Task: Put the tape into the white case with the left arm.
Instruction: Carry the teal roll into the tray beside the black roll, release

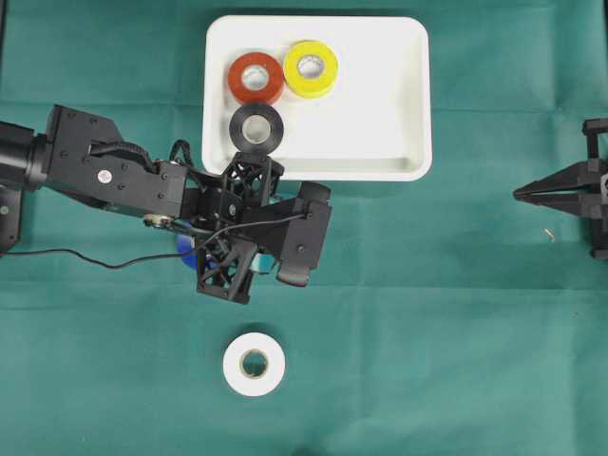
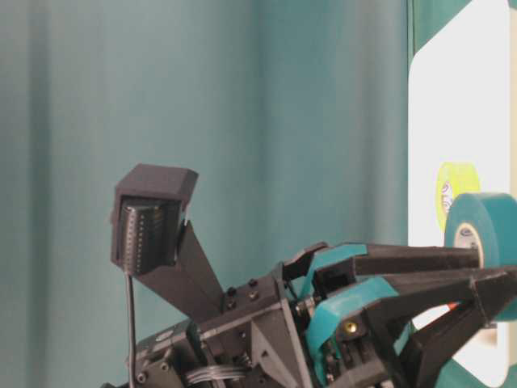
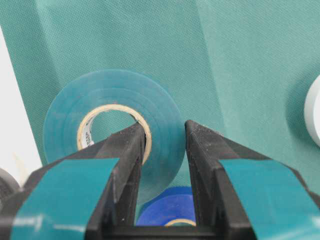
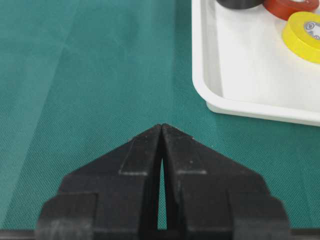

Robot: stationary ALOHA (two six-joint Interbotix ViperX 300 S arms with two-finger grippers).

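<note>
**Teal tape held above the cloth, just short of the white case**

We see the left gripper with its fingers clamped on a teal tape roll: one finger passes through the roll's core, the other presses on the outer rim. In the table-level view the same roll sits upright between the teal-banded prongs, lifted off the surface. A blue roll lies on the green cloth beneath the fingers, apart from them.

From overhead, the left arm reaches in from the left, and its wrist hangs over the cloth just near of the white case. The case lies at the far middle of the surface and holds three rolls: a red one and a yellow one side by side at the far end, and a black one nearer to us, touching the red. A white roll rests alone on the cloth, near of the arm.

The right gripper sits at the right edge, its black fingers pressed together on nothing.
</note>
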